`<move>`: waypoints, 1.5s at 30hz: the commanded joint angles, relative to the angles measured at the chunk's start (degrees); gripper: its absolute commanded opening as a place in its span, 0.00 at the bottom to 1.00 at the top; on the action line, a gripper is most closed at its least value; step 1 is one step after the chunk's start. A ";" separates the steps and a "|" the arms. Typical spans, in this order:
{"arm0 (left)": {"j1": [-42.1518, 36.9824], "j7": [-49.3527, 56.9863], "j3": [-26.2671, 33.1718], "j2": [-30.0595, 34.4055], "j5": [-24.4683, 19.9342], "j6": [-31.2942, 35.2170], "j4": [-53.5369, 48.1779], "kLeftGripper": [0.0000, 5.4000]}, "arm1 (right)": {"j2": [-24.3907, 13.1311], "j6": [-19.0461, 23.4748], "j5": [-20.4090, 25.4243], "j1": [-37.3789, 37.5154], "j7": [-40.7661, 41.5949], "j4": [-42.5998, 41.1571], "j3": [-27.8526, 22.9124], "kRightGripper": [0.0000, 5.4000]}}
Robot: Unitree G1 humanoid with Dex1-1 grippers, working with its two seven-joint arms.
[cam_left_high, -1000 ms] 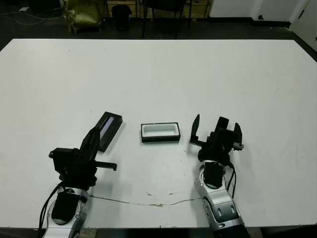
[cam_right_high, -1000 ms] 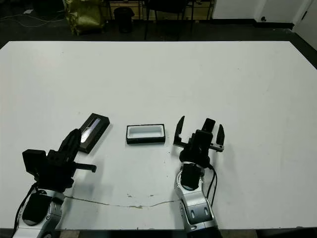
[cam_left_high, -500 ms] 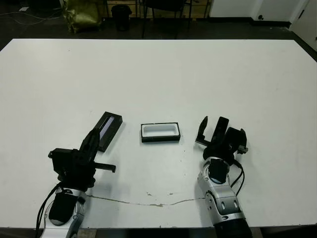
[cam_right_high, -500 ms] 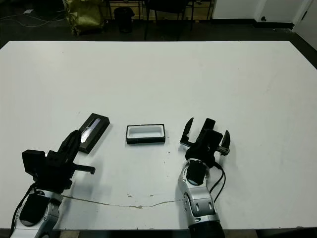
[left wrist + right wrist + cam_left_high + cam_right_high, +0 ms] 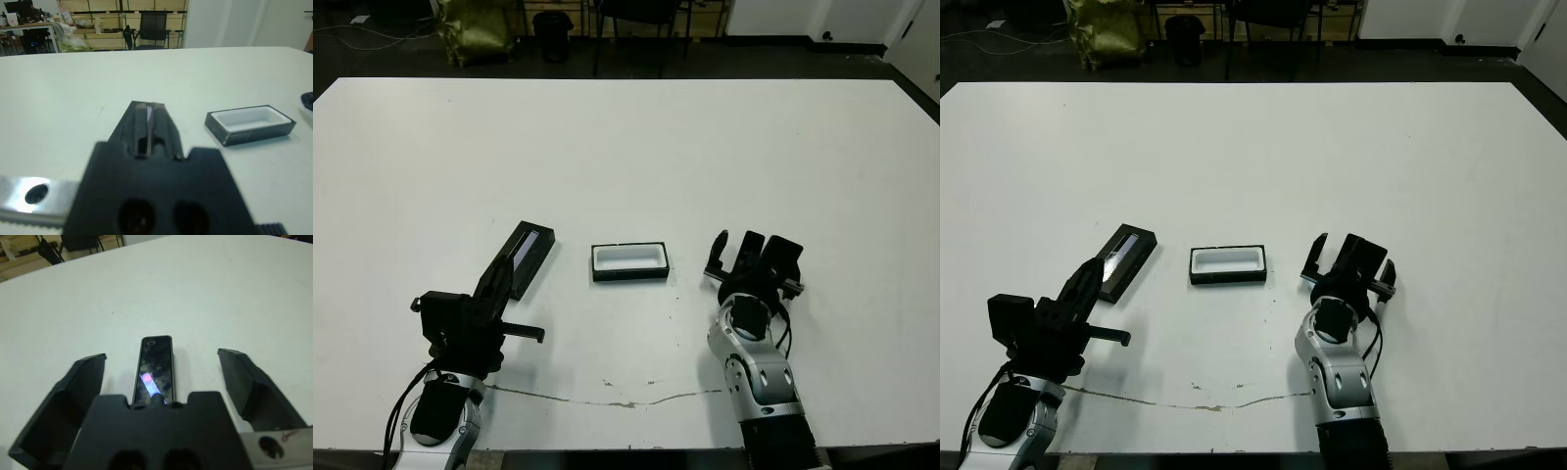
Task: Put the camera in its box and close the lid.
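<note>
Black camera (image 5: 155, 369) lies between the right gripper's (image 5: 166, 377) wide-spread fingers. The left gripper (image 5: 146, 129), pinched shut, points at the lid (image 5: 523, 257) beside the box (image 5: 629, 261).

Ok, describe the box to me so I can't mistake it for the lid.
On the white table, look in the front half, midway between the two grippers. The box is the small shallow black tray lying there, open side up. Its white lining sets it apart from the lid to its left, a flat black cover with a pale strip.

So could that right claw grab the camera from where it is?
Probably yes. The right claw is open, with the camera lying flat on the table between its fingers, nothing else nearby.
</note>
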 commanded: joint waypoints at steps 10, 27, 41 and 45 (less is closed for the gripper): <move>0.52 0.84 -1.02 0.93 2.12 5.87 -3.97 0.00 | 6.70 17.28 2.56 4.55 1.02 -2.96 -1.27 0.99; -1.09 -0.87 1.22 2.37 -0.38 9.34 -6.36 0.00 | 9.23 14.66 9.45 7.96 2.68 -1.59 -3.55 0.49; -2.44 -1.34 1.55 3.83 0.02 8.92 -6.51 0.00 | 9.50 15.29 15.33 10.68 4.81 -4.86 -2.97 0.16; -2.45 -1.39 1.45 3.97 0.19 8.28 -6.12 0.00 | 7.98 16.16 14.70 10.89 4.07 -5.96 -1.08 0.16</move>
